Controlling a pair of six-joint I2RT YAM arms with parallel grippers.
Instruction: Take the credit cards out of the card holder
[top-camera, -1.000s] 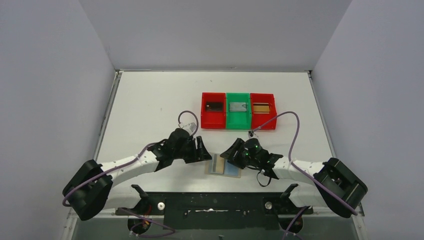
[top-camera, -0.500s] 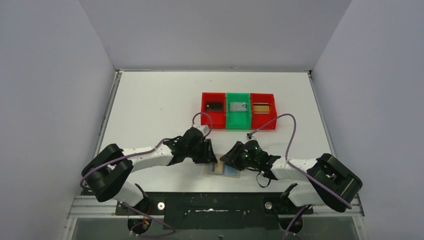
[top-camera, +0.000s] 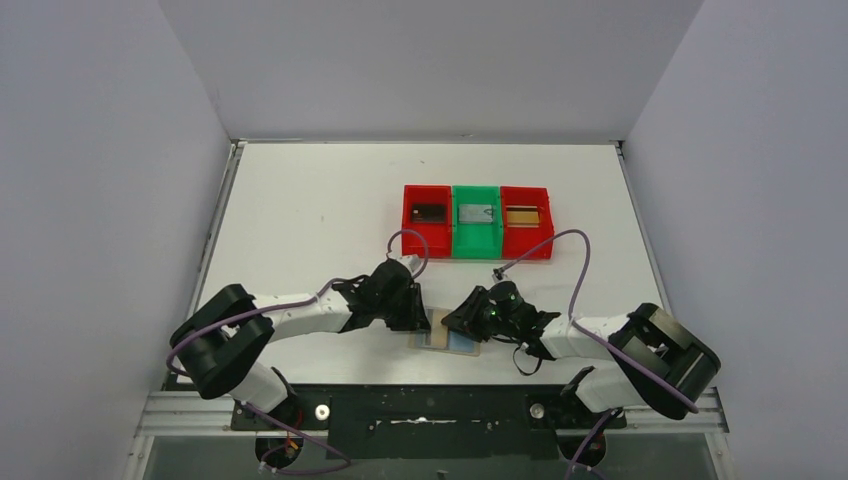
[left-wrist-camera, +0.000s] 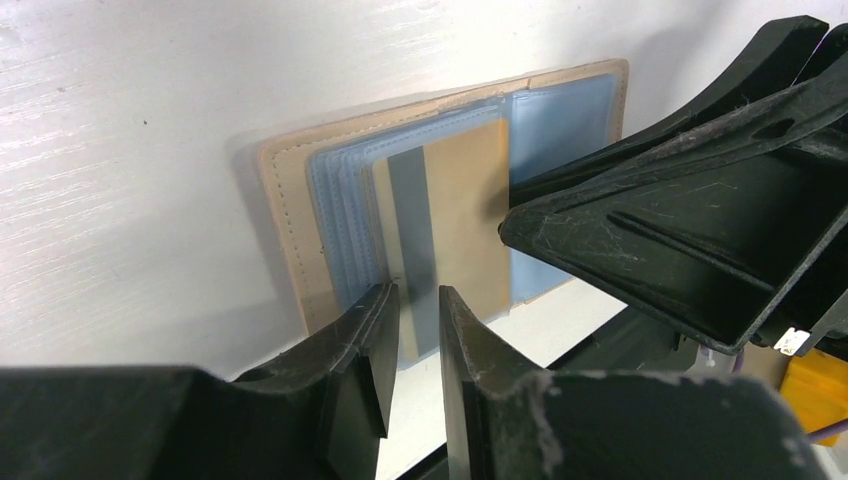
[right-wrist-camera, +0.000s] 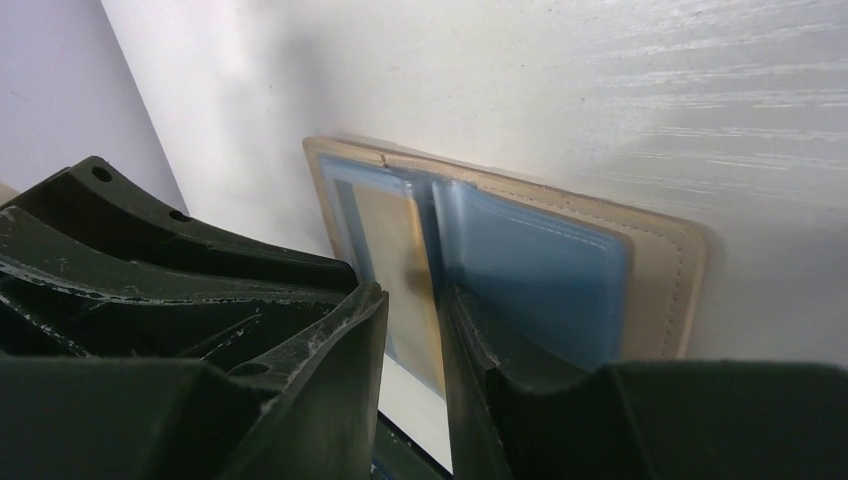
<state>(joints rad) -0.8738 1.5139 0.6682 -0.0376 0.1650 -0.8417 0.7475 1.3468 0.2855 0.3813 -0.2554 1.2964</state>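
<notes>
The card holder lies open and flat near the table's front edge, tan-edged with pale blue panels. A tan credit card with a grey stripe lies on its inner pockets, the near end within the holder's edge. My left gripper hovers over the card's near end, jaws a narrow slit apart with nothing between them. My right gripper faces it from the other side over the holder's middle fold, also narrowly open and empty.
A row of three trays stands behind: red, green, red. Each holds one card: dark, grey, gold. The two grippers nearly touch over the holder. The table's front edge is just in front of the holder.
The left arm has shifted a little rightwards and its gripper has come lower over the holder. Both grippers' jaws have narrowed. The right gripper has barely moved.
</notes>
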